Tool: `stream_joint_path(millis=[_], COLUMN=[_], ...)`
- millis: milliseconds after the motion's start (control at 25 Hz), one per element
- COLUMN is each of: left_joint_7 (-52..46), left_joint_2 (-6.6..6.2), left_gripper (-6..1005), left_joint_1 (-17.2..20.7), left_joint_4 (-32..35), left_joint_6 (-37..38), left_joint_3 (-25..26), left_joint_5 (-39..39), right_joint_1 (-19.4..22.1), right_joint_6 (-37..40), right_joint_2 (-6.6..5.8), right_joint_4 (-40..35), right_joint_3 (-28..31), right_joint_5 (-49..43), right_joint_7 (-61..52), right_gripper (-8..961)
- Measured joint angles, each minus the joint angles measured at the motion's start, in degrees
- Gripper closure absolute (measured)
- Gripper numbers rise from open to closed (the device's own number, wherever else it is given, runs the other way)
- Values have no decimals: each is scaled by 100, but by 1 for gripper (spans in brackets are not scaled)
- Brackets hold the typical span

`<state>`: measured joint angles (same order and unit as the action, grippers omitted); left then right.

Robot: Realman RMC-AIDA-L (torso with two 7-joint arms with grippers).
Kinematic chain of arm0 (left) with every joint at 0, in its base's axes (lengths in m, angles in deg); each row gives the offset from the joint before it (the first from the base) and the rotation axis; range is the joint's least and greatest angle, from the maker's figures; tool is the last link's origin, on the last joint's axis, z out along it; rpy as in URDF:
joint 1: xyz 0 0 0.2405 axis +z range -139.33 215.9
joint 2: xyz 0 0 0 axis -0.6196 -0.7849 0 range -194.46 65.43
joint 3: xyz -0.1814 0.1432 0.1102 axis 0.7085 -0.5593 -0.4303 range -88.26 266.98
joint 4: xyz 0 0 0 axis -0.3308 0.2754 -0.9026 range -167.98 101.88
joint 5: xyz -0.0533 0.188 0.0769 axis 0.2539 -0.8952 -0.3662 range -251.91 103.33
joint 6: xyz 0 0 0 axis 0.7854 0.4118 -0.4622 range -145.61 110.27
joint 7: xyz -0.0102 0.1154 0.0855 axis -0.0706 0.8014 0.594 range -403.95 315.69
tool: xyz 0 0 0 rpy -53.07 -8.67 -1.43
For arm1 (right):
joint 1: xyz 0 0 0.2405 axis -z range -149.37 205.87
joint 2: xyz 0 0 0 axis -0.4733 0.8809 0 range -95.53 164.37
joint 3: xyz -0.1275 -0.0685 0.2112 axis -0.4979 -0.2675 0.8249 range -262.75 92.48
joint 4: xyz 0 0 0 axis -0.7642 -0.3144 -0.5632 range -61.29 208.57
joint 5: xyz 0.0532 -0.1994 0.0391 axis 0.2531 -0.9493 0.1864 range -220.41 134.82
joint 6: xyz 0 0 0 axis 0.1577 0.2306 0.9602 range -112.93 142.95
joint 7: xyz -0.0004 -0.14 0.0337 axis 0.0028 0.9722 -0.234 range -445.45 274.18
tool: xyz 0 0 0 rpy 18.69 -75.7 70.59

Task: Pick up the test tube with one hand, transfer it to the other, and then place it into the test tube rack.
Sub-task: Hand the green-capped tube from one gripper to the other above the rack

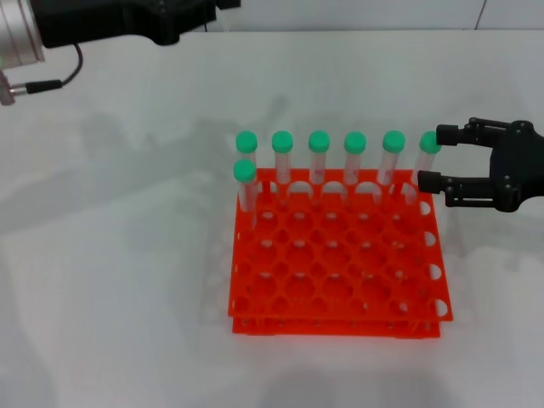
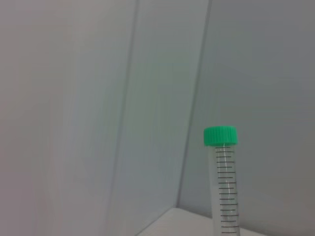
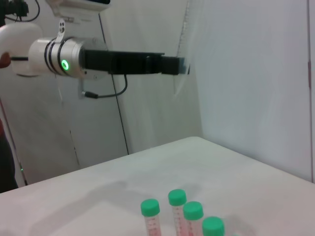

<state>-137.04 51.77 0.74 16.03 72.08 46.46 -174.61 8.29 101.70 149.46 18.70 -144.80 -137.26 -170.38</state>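
Right gripper (image 1: 431,161) gapes wide and empty; left fingers cropped, unreadable

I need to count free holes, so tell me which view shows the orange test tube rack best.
The head view: the whole test tube rack shows from above, its hole grid open to count. The right wrist view catches only green-capped tubes, no rack. The left wrist view shows a single tube and no rack.

Just one clear test tube (image 2: 225,191) with a green cap (image 2: 220,135) standing upright, black graduation marks down its side, pale walls behind and a bit of white worktop (image 2: 182,223) below.
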Motion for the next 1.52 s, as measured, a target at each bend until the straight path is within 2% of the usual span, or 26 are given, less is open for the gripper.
stream_joint_path(millis=[280,440,760,1120,1520], left_joint_7=[508,687,659,704,774], left_joint_2=[114,141,211,227,247], left_gripper=[813,813,813,813,813], left_joint_1=[-23,-95,-127,-94,-100], left_joint_4=[-599,-891,-921,-950,-998], left_joint_6=[293,312,267,234,237], left_joint_3=[-40,-463,-1135,-1258,-1342], left_joint_5=[65,39,19,-481,-631], right_joint_1=[10,13,81,259,265], right_joint_6=[41,132,366,714,809], right_joint_2=[0,0,-1,-15,-18], right_joint_4=[9,2,-39,-56,-91], right_joint_3=[-1,13,214,478,670], right_joint_5=[26,34,35,102,105], right_joint_7=[5,0,-4,0,2], right_gripper=[155,155,155,156,156])
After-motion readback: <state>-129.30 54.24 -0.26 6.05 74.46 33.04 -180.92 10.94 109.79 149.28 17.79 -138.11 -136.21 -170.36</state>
